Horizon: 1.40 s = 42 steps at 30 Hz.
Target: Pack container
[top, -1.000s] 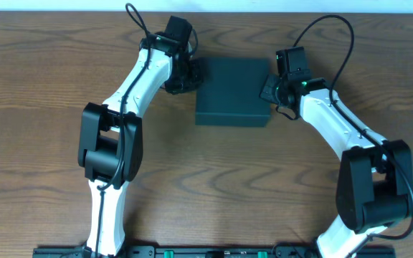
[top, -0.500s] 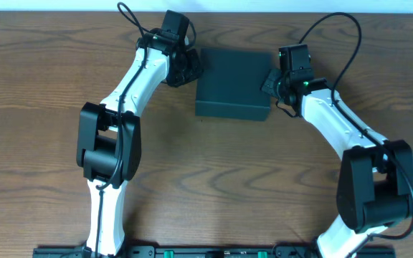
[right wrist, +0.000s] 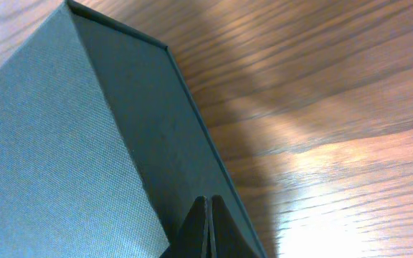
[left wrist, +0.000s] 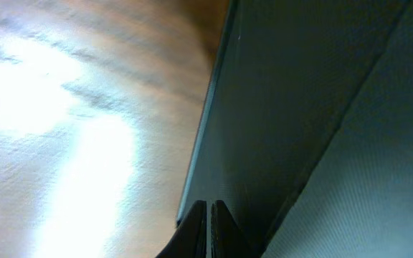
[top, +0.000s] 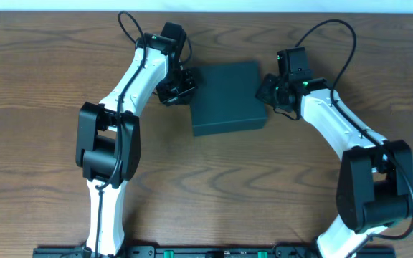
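- The container (top: 228, 97) sits closed on the wooden table (top: 41, 86), far middle, turned slightly askew.
- The left gripper (top: 183, 86) is against its left wall, fingers pinched together on nothing.
- The right gripper (top: 268, 89) is against its right wall, fingers likewise together, empty.

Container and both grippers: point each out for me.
container (top: 228, 97), overhead view, middle of its top face.
left gripper (top: 190, 86), overhead view, fingertips at the container's left side.
right gripper (top: 266, 87), overhead view, fingertips at the container's right side.
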Available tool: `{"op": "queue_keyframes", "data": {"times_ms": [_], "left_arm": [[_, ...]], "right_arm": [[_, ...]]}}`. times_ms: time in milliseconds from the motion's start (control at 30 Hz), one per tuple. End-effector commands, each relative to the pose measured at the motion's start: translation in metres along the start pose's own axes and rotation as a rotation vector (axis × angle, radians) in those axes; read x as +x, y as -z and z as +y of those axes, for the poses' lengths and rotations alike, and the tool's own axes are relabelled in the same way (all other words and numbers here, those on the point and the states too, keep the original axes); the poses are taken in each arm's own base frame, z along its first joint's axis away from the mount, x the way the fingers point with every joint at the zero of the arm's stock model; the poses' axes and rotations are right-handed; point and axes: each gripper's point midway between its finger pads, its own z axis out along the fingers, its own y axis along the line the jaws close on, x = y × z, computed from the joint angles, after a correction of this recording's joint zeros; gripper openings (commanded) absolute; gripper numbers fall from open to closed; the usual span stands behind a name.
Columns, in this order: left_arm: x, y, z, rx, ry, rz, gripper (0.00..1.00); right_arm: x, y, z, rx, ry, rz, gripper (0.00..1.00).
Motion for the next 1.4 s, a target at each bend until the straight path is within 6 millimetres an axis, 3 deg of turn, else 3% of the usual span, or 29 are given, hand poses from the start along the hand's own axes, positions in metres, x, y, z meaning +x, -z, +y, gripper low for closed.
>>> {"op": "queue_keyframes", "data": {"times_ms": [0, 200, 567, 1000, 1367], "left_arm": [[0.015, 0.005, -0.011, 0.0, -0.06, 0.01, 0.06], [0.02, 0.011, -0.008, -0.014, -0.103, 0.017, 0.06], [0.024, 0.012, 0.0, -0.049, -0.123, 0.034, 0.06], [0.019, 0.012, -0.003, -0.042, -0.13, 0.012, 0.06], [0.033, 0.012, 0.007, -0.081, -0.112, 0.068, 0.06]], "right_arm": [[0.049, 0.004, 0.06, -0.197, 0.065, 0.167, 0.01], [0.081, 0.004, 0.071, -0.178, 0.113, 0.231, 0.02], [0.105, 0.004, 0.065, -0.106, 0.13, 0.281, 0.01], [0.11, 0.005, 0.051, -0.038, 0.111, 0.296, 0.02], [0.098, 0.002, 0.042, 0.001, 0.105, 0.248, 0.01]]}}
